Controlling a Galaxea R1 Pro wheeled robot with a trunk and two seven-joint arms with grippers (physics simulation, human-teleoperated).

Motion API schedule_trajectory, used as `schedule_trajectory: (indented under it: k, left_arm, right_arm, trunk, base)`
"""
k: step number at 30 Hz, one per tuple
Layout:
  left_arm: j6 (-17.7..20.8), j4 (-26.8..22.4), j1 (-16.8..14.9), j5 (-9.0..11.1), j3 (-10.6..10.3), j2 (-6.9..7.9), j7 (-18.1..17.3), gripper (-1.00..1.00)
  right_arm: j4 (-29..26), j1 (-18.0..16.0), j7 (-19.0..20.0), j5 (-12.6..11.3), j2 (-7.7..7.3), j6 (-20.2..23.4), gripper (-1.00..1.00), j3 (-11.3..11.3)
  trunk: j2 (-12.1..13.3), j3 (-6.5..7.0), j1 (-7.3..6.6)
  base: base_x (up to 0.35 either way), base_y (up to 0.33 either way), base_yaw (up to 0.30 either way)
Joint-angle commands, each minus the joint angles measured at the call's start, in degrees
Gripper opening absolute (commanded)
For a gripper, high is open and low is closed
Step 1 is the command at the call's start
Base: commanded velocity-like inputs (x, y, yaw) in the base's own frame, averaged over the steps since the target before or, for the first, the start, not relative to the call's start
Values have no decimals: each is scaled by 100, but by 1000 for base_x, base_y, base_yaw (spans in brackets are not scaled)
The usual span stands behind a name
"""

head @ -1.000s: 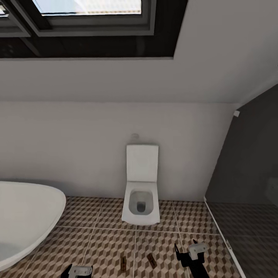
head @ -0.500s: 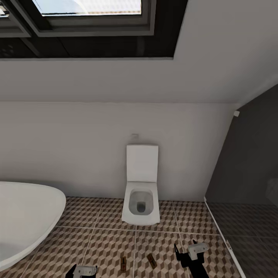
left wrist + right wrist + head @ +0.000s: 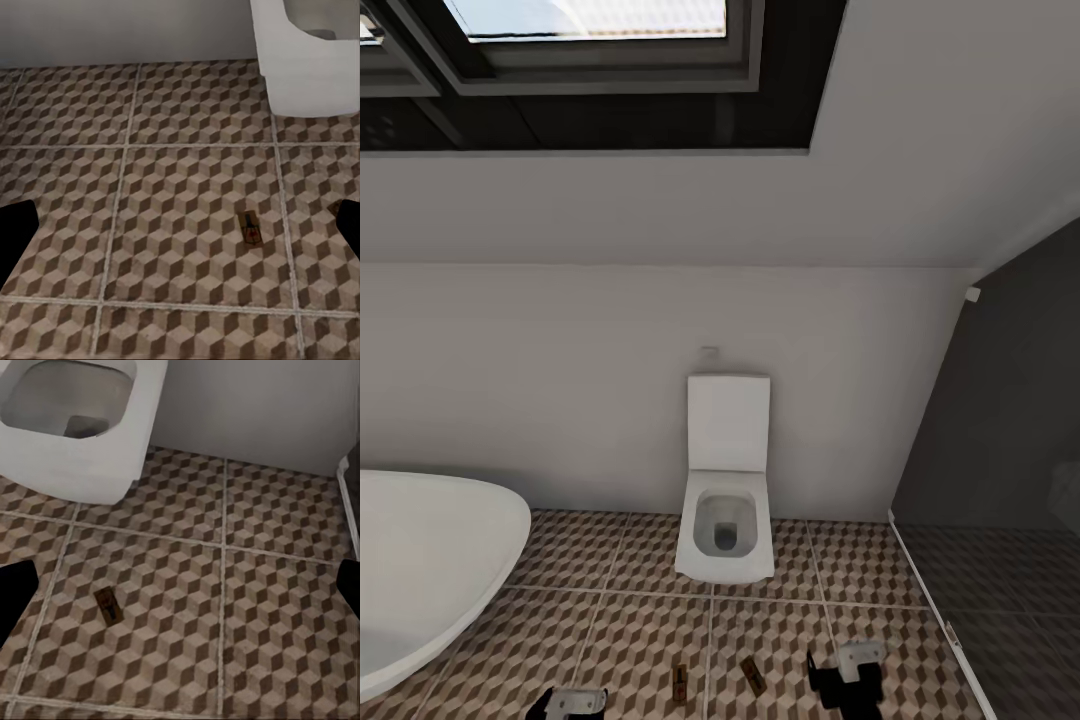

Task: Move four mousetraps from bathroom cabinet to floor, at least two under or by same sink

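My head camera looks over the bathroom floor (image 3: 630,620) of large square tiles printed with brown, beige and white cubes, toward a white wall-hung toilet (image 3: 726,525) with its lid up against the pale wall. Two small flat tan wooden mousetraps lie on the tiles in front of that toilet: one (image 3: 680,683) right by a grout line, the other (image 3: 753,675) just beside it toward my right, turned at a slant, the two near each other but apart. The rim of a white oval bathtub (image 3: 430,560) curves in on my left. My left pincer (image 3: 568,703) hangs low over the tiles; its wrist camera shows the dark fingertips (image 3: 15,236) spread wide with nothing between them, and a mousetrap (image 3: 250,228) lying flat on the floor. My right pincer (image 3: 847,680) hovers beside the slanted trap, likewise wide apart and holding nothing, its camera looking down on a mousetrap (image 3: 109,605) near the toilet bowl (image 3: 82,420).
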Motion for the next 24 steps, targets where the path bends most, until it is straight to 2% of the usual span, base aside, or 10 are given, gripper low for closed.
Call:
schedule_trajectory:
  k: [1,10,15,24]
  left_arm:
    - [50,14,-7,-6,-49,3,90,100]
    - [1258,-13,-6,12,-23,30,637,100]
    - [1468,-25,-6,14,-19,28,723,100]
    - [1550,-26,-6,13,-36,22,753,100]
  right_arm:
    - [5,-6,-45,-61,16,29,100,50]
    - [1,-6,-148,-75,67,175,100,47]
    - [1,-6,-148,-77,70,174,100,46]
    - [1,-6,-139,-77,79,169,100,53]
  trunk:
    - [-13,-13,4]
    - [-13,-13,4]
    - [-13,-13,4]
    - [-13,-13,4]
  base:
    - [0,0,0]
    - [0,0,0]
    - [0,0,0]
    - [0,0,0]
